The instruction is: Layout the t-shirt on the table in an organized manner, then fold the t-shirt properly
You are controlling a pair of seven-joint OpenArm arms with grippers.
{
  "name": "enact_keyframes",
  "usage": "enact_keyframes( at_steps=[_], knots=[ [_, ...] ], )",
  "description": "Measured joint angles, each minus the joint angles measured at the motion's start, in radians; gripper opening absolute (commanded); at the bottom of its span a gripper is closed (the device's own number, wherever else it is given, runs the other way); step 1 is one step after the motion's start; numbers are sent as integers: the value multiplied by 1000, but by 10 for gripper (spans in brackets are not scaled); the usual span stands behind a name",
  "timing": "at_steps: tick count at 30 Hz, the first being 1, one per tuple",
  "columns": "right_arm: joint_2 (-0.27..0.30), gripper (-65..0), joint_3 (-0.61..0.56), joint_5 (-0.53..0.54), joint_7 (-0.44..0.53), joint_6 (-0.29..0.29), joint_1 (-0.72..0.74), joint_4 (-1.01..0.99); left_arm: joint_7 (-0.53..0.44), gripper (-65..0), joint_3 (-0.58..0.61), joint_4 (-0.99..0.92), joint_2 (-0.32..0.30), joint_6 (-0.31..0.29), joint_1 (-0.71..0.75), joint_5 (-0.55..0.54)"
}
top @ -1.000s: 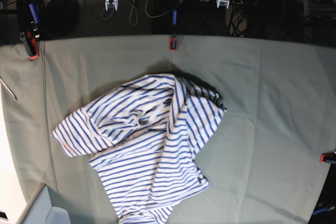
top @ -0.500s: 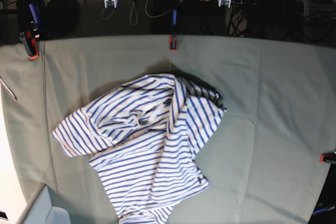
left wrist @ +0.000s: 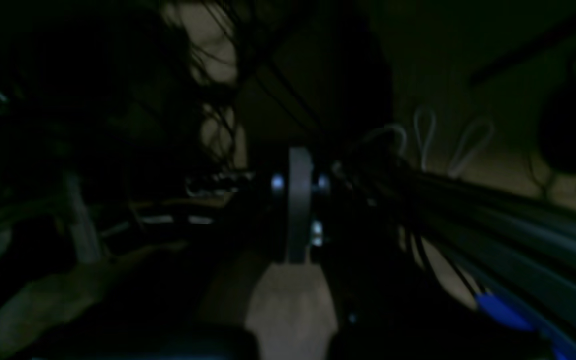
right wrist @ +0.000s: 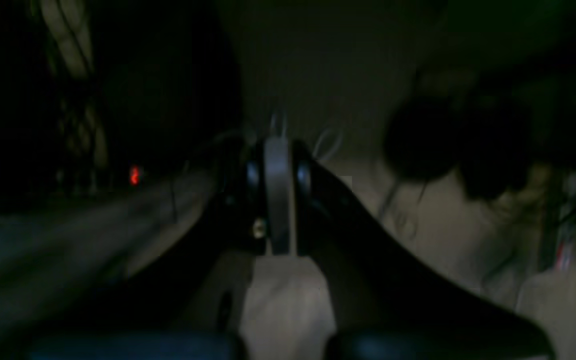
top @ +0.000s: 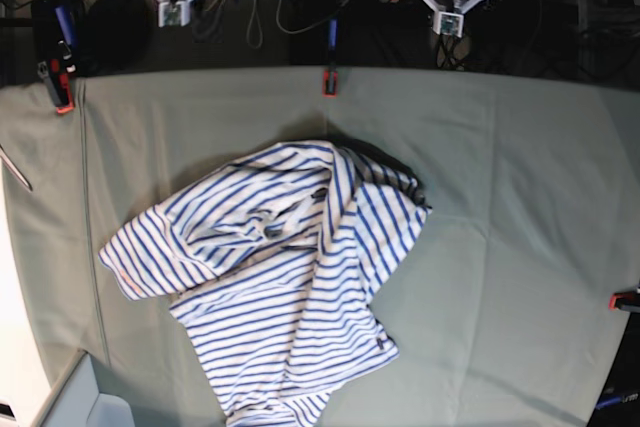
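Pale grey-green cloth covered the whole bench (top: 520, 197), pinned by red-and-black clamps (top: 328, 82) along its edges, with dark cabling and equipment beyond the far side.

Near the middle, slightly toward the near edge, lay the striped t-shirt (top: 290, 287), white with thin blue bands. It sat in a crumpled heap: the upper part was bunched and folded over itself, one sleeve (top: 135, 262) stuck out toward the base view's left, and the hem ran off the bottom of the base view. A small dark tag (top: 382, 344) showed near the hem.

By the look of it, nothing of the task was done. The shirt still needed spreading flat, sleeves out and body smoothed, before any fold could begin.

Both arms sat well apart from the shirt, beyond the bench's far edge. The left gripper (top: 452, 17) and the right gripper (top: 174, 9) each had their jaws closed together and held nothing.

Both wrist views were dark and blurred, showing only the closed left gripper (left wrist: 298, 210) and right gripper (right wrist: 278, 200) against murky cables; neither showed the shirt. How the shirt's underside was folded could not be made out.
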Motion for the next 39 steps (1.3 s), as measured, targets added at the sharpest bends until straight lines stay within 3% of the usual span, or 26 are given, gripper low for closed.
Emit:
enact_keyframes(
  at_steps=[6, 15, 19, 23, 26, 29, 35, 39],
  knots=[
    [21, -650, 3, 0, -12, 1, -89, 256, 6, -650, -67, 243, 18, -1, 84, -2],
    [20, -650, -3, 1, -10, 0, -103, 497, 6, -649, -164, 494, 51, -7, 121, -2],
    [20, -650, -7, 0, -91, 0, -87, 587, 5, -641, -164, 575, 53, -6, 119, -2],
    [18, -650, -18, 0, -211, 0, -39, 631, 6, -518, -161, 644, 74, -3, 119, -38],
    [18, -650, -25, 1, -235, 0, -29, 632, 5, -414, -158, 696, 100, -8, 114, -101],
    [21, -648, -19, 0, -255, 1, -24, 632, 6, -379, -152, 713, 95, -5, 91, -126],
    [45, -477, -23, 0, -249, 2, -15, 632, 5, -374, -79, 705, 95, -3, 10, -123],
    [45, -396, -20, 0, -249, 1, -13, 632, 19, -374, -24, 679, 98, 3, -42, -121]
  ],
)
